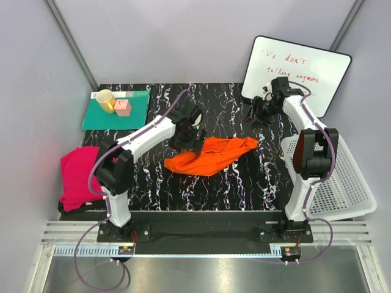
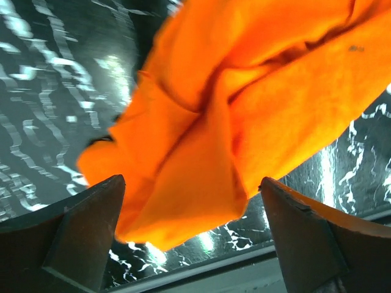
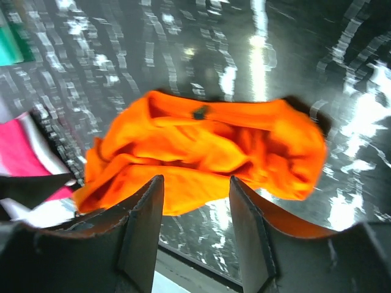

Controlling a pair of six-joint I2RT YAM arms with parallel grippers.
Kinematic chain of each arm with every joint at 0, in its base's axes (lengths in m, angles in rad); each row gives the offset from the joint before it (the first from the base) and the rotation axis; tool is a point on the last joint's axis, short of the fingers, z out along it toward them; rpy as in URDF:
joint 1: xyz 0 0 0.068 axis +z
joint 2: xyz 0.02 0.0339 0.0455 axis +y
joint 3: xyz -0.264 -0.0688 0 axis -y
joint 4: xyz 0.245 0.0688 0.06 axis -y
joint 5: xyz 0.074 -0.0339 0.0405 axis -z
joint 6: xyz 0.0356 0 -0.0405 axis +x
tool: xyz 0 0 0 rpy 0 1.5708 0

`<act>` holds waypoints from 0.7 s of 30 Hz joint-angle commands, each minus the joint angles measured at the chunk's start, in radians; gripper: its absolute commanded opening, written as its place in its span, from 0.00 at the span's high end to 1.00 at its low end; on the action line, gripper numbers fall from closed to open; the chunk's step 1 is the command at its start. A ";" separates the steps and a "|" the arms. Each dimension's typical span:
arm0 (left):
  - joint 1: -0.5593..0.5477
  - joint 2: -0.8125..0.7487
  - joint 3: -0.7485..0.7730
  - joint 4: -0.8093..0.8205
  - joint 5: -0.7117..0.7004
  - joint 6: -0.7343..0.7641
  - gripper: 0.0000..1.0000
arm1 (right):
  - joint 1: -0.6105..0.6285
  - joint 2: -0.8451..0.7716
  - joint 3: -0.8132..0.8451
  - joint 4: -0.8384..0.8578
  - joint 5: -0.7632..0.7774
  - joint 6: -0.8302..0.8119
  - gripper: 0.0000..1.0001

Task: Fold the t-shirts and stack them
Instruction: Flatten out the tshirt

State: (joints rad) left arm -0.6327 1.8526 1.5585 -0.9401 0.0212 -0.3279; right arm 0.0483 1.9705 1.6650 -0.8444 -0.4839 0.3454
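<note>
The orange t-shirt lies crumpled in the middle of the black marbled table. The magenta-pink t-shirt lies folded at the table's left edge, partly hanging over it. My left gripper is open over the orange shirt's left end. In the left wrist view the orange cloth fills the space ahead of the spread fingers, with nothing clamped. My right gripper is open and empty, raised at the back right, apart from the shirt. Its view shows the orange shirt ahead and the magenta shirt at left.
A teal mat at the back left carries a yellow mug and a small pink block. A whiteboard leans at the back right. A white perforated basket stands off the table's right side.
</note>
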 commanded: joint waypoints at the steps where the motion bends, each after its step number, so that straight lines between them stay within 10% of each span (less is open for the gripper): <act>1: -0.021 -0.010 0.067 0.024 0.065 0.027 0.21 | 0.036 -0.006 0.070 0.011 -0.084 0.027 0.45; 3: -0.022 -0.016 0.068 0.024 0.065 0.021 0.64 | 0.059 0.025 0.094 0.011 -0.100 0.038 0.45; 6: -0.024 -0.058 0.055 0.023 0.054 0.007 1.00 | 0.106 0.085 0.127 0.008 -0.134 0.053 0.45; 21: -0.041 -0.202 -0.095 -0.002 0.029 -0.056 1.00 | 0.280 0.292 0.187 -0.012 -0.187 0.087 0.46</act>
State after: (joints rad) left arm -0.6640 1.6978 1.4872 -0.9443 0.0555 -0.3576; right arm 0.3378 2.2665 1.8252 -0.8471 -0.6510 0.4252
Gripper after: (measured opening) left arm 0.027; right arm 0.545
